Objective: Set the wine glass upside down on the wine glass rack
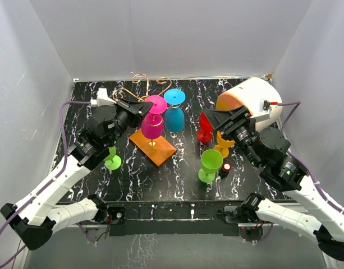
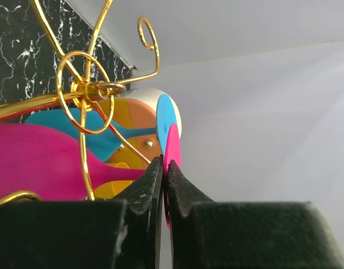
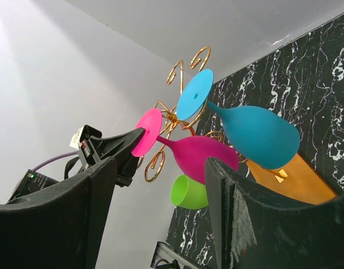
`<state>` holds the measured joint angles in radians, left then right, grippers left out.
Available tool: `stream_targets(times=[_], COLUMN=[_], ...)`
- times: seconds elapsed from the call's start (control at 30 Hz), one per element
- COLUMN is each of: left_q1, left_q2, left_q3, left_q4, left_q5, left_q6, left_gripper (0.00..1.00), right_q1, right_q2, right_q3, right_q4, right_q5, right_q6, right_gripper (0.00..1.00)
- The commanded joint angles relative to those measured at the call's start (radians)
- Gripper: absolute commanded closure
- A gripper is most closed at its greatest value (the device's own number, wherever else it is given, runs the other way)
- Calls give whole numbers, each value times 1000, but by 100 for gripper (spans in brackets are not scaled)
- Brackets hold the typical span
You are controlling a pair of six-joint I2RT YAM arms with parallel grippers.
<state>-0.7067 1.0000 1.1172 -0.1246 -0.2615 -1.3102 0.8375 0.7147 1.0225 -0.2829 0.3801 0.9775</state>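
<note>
The magenta wine glass hangs upside down at the wine glass rack, bowl above the orange-brown base. Its stem runs between the gold scroll arms. My left gripper is shut on the rim of its round foot, seen edge-on between the black fingertips. In the right wrist view the magenta glass and its pinched foot show clearly. My right gripper is open and holds nothing, right of the rack.
A blue glass hangs upside down in the rack beside the magenta one. A red glass, a yellow glass and a green glass stand near my right arm. Another green glass stands left. A white-and-orange dome sits back right.
</note>
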Motion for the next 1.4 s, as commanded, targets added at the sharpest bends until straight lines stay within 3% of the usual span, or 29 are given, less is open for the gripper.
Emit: stream_targets(times=[0.0,0.4,0.7,1.37], left_q1=[27,29,29,29], left_q2=[-49,-129,-93,-147], left_q3=[-6,-19,23,-16], left_q4=[-16,-97,-122,-91], left_q5=[40,48,175,230], left_q6=[-16,-12,41,74], left_gripper=[100,100,100,100], right_q1=[0,0,0,0], right_q2=[-1,6,12,20], right_q3=[4,0,-10,-22], right_q4=[53,62,69,70], right_q5=[17,5,-7,-32], right_q6=[-11,-6,6,19], right_gripper=[38,39,38,38])
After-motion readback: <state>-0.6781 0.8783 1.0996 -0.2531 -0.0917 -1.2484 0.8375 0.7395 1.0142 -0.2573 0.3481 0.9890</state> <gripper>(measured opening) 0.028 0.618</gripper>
